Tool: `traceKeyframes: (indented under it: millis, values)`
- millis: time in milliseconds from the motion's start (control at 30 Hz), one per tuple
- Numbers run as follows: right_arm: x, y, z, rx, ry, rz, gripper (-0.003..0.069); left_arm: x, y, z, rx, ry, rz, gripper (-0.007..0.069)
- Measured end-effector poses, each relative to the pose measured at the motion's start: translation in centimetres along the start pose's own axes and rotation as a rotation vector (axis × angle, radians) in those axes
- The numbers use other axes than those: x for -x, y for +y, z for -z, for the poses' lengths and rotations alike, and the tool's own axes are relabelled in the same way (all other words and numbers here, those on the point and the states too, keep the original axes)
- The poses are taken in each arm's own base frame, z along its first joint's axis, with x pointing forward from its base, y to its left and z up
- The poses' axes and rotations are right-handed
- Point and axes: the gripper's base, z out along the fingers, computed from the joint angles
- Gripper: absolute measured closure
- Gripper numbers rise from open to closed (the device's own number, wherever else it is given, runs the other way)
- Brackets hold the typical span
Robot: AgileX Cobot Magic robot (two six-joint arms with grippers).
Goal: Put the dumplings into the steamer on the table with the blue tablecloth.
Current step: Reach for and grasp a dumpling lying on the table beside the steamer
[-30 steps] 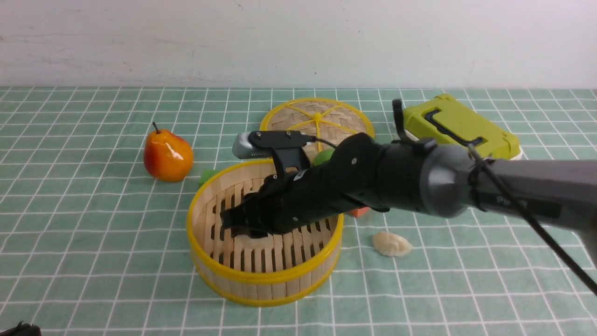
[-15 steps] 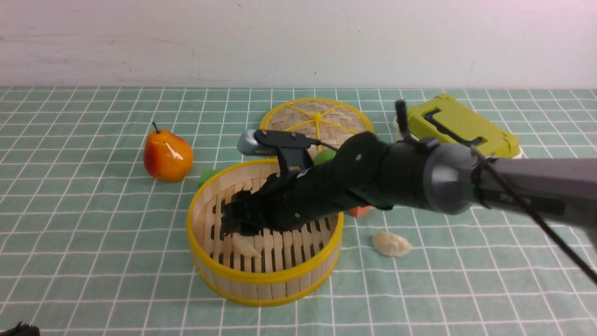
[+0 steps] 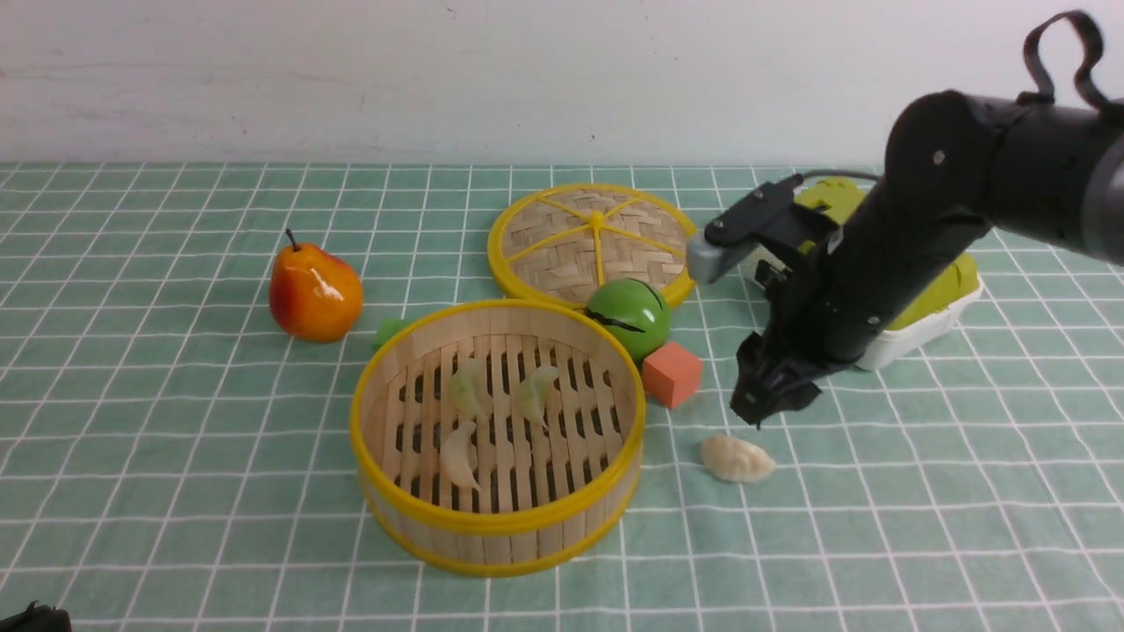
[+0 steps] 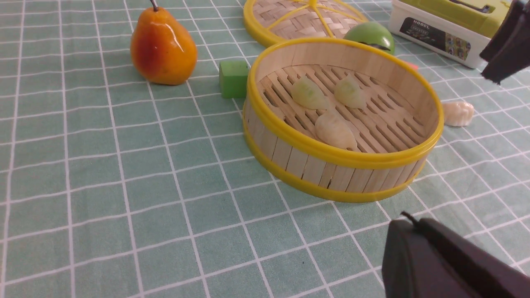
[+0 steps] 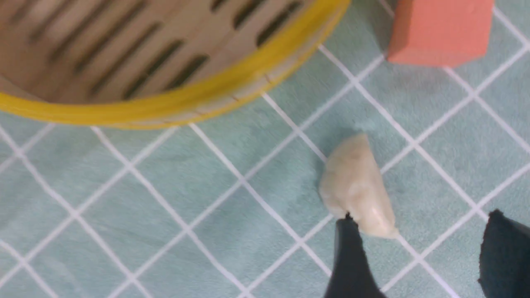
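The steamer (image 3: 492, 527) stands on the blue tablecloth (image 3: 176, 439) in the middle of the table. Three dumplings lie on its slats: two pale green (image 3: 468, 389) (image 3: 536, 391) and one cream (image 3: 457, 456). A further cream dumpling (image 3: 738, 459) lies on the cloth to the steamer's right. My right gripper (image 3: 768, 399) hangs open just above and behind it. In the right wrist view one fingertip (image 5: 350, 256) is at the edge of this dumpling (image 5: 358, 188), with nothing between the jaws. My left gripper (image 4: 408, 221) is shut and empty, raised above the table.
A pear (image 3: 314, 294) stands left of the steamer, with a green block (image 3: 389, 332) beside it. Behind the steamer are a woven lid (image 3: 597, 241), a green ball (image 3: 629, 318) and an orange block (image 3: 673, 374). A yellow-green box (image 3: 878, 263) sits at the back right.
My right arm has come out of the steamer and swung right, over the dumpling on the cloth. Its jaws have opened, and a cream dumpling now lies in the steamer.
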Motion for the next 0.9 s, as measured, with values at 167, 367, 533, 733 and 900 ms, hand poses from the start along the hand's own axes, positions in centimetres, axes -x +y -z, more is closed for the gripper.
traceKeyframes:
  millis: [167, 367, 533, 733, 900]
  values:
    - [-0.2, -0.6, -3.8, 0.015, 0.014, -0.038, 0.0280, 0.0, 0.0, 0.0, 0.001, 0.000, -0.002, 0.0634]
    - [-0.3, -0.4, -5.8, 0.055, 0.018, -0.082, 0.0410, 0.0, 0.0, 0.0, 0.001, -0.001, -0.002, 0.0632]
    - [-0.5, -0.2, -5.6, 0.075, 0.050, -0.075, 0.0435, 0.0, 0.0, 0.0, 0.001, -0.001, -0.002, 0.0630]
    - [1.2, 0.2, -1.7, 0.100, 0.052, -0.112, 0.0435, 0.0, 0.0, 0.0, 0.001, -0.001, -0.002, 0.0624]
    - [5.2, 2.6, 4.2, 0.230, -0.199, -0.221, 0.0435, 0.0, 0.0, 0.0, 0.001, -0.001, -0.003, 0.0620]
